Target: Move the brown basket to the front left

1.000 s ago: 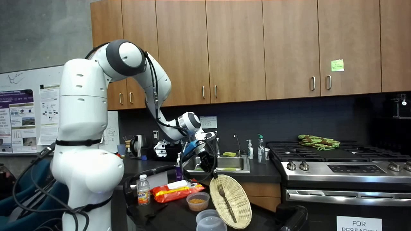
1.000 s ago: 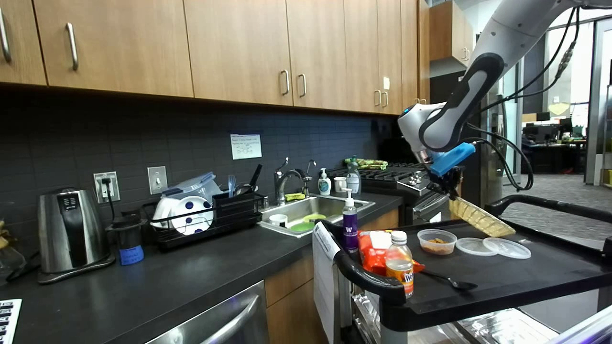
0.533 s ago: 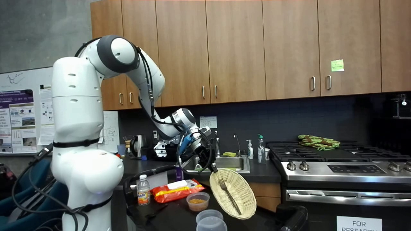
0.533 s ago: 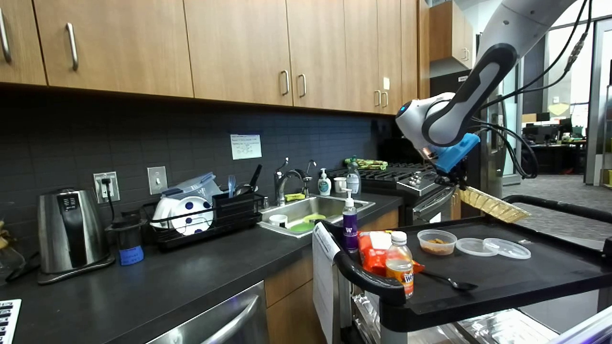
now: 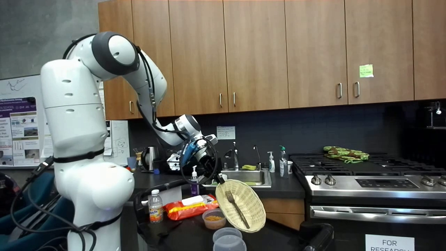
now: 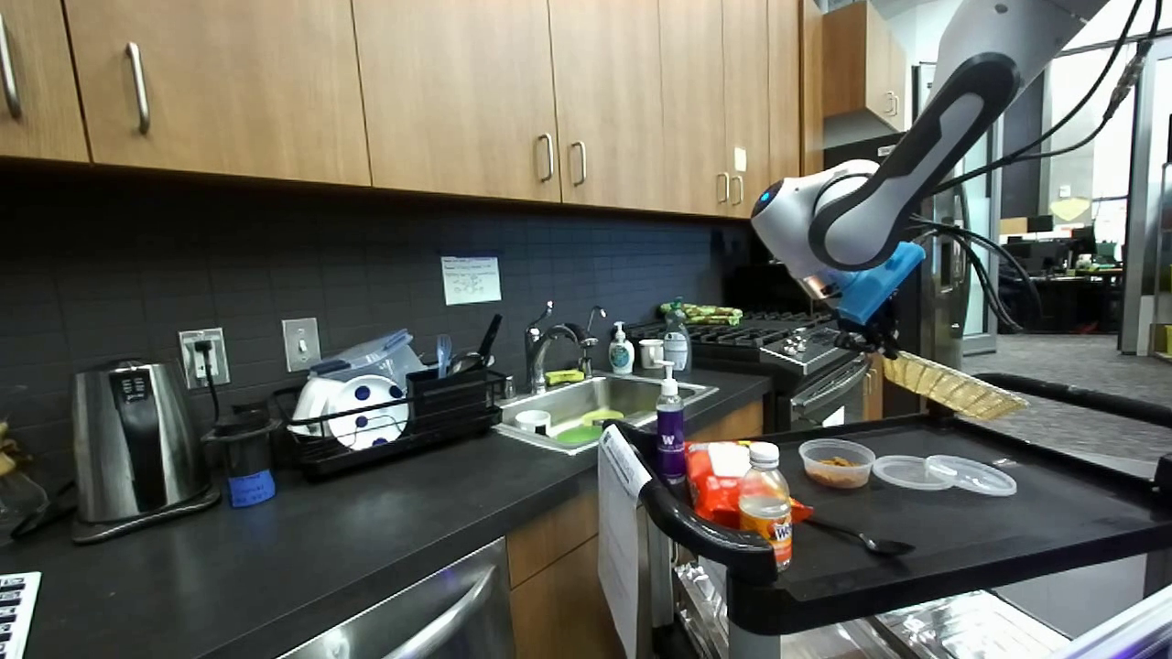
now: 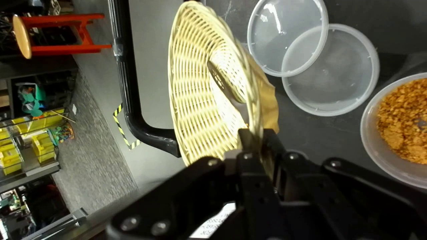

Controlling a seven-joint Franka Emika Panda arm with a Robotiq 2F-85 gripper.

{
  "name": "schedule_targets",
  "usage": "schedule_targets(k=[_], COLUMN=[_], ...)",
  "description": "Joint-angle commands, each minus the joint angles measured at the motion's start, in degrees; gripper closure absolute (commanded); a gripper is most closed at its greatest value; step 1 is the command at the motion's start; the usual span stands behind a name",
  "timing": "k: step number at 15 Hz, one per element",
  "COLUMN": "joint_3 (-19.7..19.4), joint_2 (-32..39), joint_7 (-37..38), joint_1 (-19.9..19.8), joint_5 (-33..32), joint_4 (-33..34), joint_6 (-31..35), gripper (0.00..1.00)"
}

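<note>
Because the woven rim sits between the jaws, we read them as closed on the cream basket (image 5: 251, 205), holding it up in the air. It hangs tilted above the level of the table (image 6: 1053, 522), slanting down and away from the jaws, and in an exterior view we look into its hollow, where a fork (image 5: 239, 210) lies with its tines nearest the jaws. From the wrist view we see floor (image 7: 151, 86) past one side of the basket and table top past the opposite side.

Near it on the table, two clear lids (image 7: 307, 50) lie overlapping, and just beside them sits a tub (image 7: 375, 150) of orange-brown crumbs (image 7: 403, 126). Farther along the same table we make out a red packet (image 5: 188, 211) lying flat and, just beside it, an upright bottle (image 5: 155, 207) with an orange label; whether these two touch we cannot tell. In an exterior view a dark spoon (image 6: 886, 547) lies near that bottle, and a purple pump bottle (image 6: 671, 439) stands near the packet.
</note>
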Motion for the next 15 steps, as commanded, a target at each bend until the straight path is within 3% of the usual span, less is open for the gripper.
schedule_targets(k=[1, 10, 15], joint_3=[3.0, 8.5, 10.5], joint_2=[-5.7, -13.6, -15.6], joint_7=[0.1, -1.8, -1.9], joint_1=[1.4, 4.0, 5.0], joint_5=[3.8, 10.5, 11.0], joint_4=[-4.3, -11.1, -14.3], joint_6=[-1.4, -2.2, -1.1], gripper=[0.97, 0.97, 0.97])
